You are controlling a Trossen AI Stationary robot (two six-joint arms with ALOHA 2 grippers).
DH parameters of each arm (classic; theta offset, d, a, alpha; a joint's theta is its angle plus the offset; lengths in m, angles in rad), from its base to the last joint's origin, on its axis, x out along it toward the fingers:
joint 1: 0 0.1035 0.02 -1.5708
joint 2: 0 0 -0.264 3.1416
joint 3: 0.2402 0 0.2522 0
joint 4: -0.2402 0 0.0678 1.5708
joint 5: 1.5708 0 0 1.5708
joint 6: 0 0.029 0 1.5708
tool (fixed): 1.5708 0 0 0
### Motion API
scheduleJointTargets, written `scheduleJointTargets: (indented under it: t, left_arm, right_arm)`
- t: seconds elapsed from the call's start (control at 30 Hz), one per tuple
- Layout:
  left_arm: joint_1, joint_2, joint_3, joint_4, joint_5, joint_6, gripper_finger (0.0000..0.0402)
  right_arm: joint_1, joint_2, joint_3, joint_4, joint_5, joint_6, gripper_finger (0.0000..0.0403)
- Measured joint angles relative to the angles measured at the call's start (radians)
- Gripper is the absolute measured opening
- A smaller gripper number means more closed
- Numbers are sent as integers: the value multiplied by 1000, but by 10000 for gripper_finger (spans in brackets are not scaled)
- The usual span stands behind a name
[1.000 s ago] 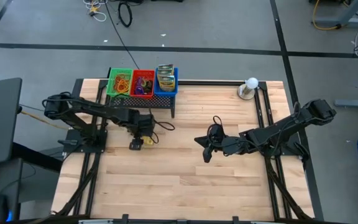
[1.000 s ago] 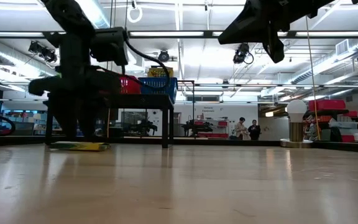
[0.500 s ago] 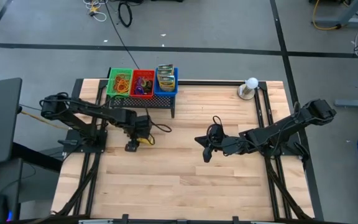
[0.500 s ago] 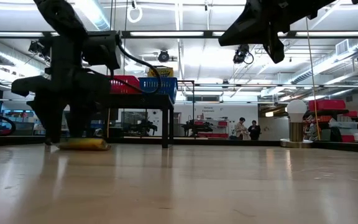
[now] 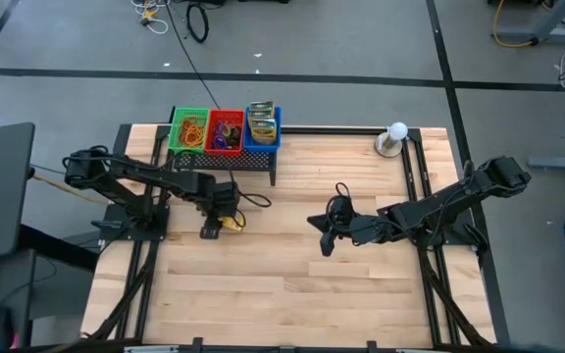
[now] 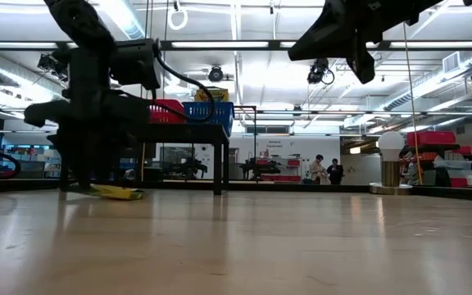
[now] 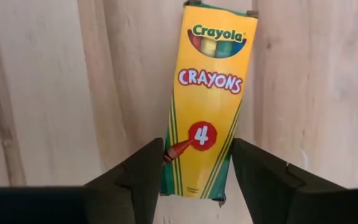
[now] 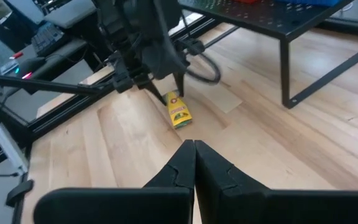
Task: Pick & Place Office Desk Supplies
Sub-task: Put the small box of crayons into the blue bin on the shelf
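Left fingers (image 7: 194, 168) astride crayon box (image 7: 209, 99)

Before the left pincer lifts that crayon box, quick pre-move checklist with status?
1. Crayon box sits between the left pincer fingers: ok.
2. Fingers fully clamped on the box: cannot tell; they bracket its near end closely.
3. Box flat on the table: not ok; in the low view one end looks slightly raised.
4. Right pincer shut, empty, hanging clear at mid-table: ok.
5. Blue bin on the black rack has room: cannot tell.
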Motion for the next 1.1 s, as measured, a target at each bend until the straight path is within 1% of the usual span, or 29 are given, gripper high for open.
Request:
scheduleJointTargets:
  t: [0.1, 0.2, 0.33, 0.43, 0.53, 0.67, 0.77, 0.87, 0.97, 1.03, 1.1]
  left_arm:
    - [1, 0, 12, 4, 31, -8, 211]
    - [2, 4, 10, 5, 63, -3, 238]
    - [1, 37, 8, 2, 63, -3, 267]
    - [0, 60, 10, 12, 26, -16, 268]
    - [1, 68, 11, 20, 15, -48, 245]
    - [0, 59, 8, 36, 7, -107, 187]
    - [0, 42, 6, 78, -7, -155, 138]
    - [-5, 4, 6, 113, -14, -188, 101]
    - [-25, -43, 7, 177, -64, -238, 83]
    - [-44, -72, 7, 200, -90, -276, 80]
    - [-65, -96, 7, 238, -118, -319, 79]
  right_arm:
    - [0, 0, 0, 0, -27, -2, 5]
    - [0, 0, 0, -1, -66, -2, 5]
    - [0, 0, 0, -3, -96, -5, 5]
    - [0, 0, 0, -9, -99, -5, 5]
    - [-1, 0, 0, -10, -99, -1, 5]
    - [-16, 0, 0, -13, -117, 68, 5]
    - [-47, 0, 0, -25, -155, 165, 5]
    - [-89, 1, 0, -39, -210, 306, 8]
    - [-122, 15, 0, -27, -250, 460, 27]
    - [-143, 44, 0, -16, -272, 550, 48]
    - [-168, 87, 0, 27, -324, 617, 70]
